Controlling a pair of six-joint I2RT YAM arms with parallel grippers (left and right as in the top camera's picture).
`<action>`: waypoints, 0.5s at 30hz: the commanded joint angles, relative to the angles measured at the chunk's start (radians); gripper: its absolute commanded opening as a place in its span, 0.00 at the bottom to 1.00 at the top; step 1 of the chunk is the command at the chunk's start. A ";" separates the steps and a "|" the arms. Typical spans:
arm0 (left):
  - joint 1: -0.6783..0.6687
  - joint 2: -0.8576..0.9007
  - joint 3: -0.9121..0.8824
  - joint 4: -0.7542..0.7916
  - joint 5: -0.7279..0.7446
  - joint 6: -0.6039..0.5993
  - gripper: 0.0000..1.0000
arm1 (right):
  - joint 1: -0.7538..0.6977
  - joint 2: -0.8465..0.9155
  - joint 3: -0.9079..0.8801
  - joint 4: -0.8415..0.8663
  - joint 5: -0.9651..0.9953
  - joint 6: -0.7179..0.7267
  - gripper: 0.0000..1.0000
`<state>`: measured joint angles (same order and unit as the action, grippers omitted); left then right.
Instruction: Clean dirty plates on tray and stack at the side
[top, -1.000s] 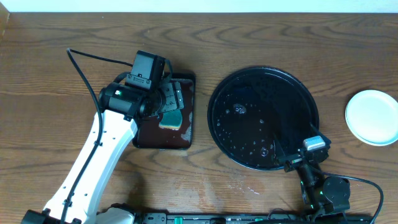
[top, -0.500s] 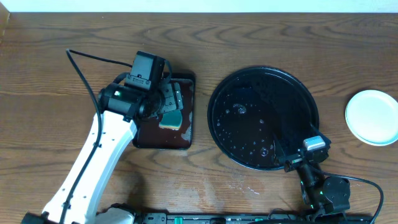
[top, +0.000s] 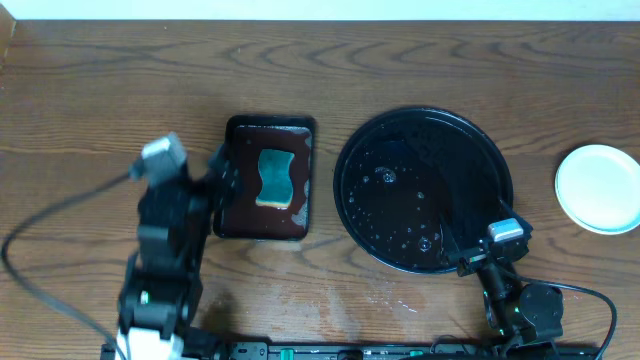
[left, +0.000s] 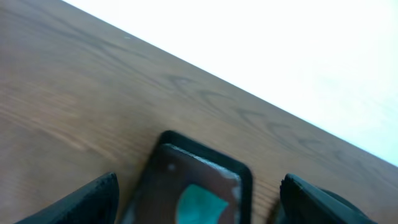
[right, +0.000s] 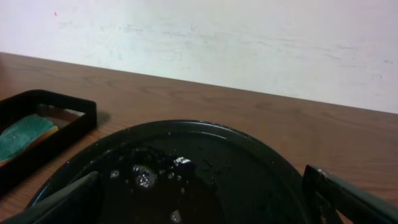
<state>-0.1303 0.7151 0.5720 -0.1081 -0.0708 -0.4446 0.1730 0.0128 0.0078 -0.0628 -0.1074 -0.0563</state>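
**Black tray holds no plate; plates sit at the side**

Nearest to the robot, the right gripper (top: 475, 235) hangs over the near right rim of the black tray (top: 345, 150). Its two fingers are spread wide with nothing between them. I judge that it waits there because no plate is left to lift. The left gripper (top: 222, 178) is on the left, just beside the left edge of the small brown tray (top: 270, 122). Its fingers are also spread wide and empty. It is blurred in the overhead view, so I cannot tell if it touches that edge.

Further out, the brown tray holds one teal sponge (top: 275, 178), lying flat. This is a sensible place, because there a wet sponge does not soak the table (top: 100, 80). The black tray contains only water drops and a few bubbles.

The plates (top: 598, 188) are on the bare wood at the far right, well apart from the black tray. From above only the white top one shows, with no red sauce on it. How many lie under it I cannot tell. The task looks finished or nearly so.
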 joint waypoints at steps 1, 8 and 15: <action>0.047 -0.167 -0.130 0.051 -0.020 -0.001 0.83 | -0.008 -0.004 -0.002 -0.003 0.005 -0.009 0.99; 0.123 -0.501 -0.330 0.148 -0.033 -0.001 0.83 | -0.008 -0.004 -0.002 -0.002 0.006 -0.009 0.99; 0.128 -0.703 -0.460 0.148 -0.077 -0.001 0.83 | -0.008 -0.004 -0.002 -0.003 0.006 -0.008 0.99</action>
<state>-0.0082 0.0875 0.1684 0.0345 -0.1123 -0.4450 0.1730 0.0128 0.0078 -0.0628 -0.1062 -0.0563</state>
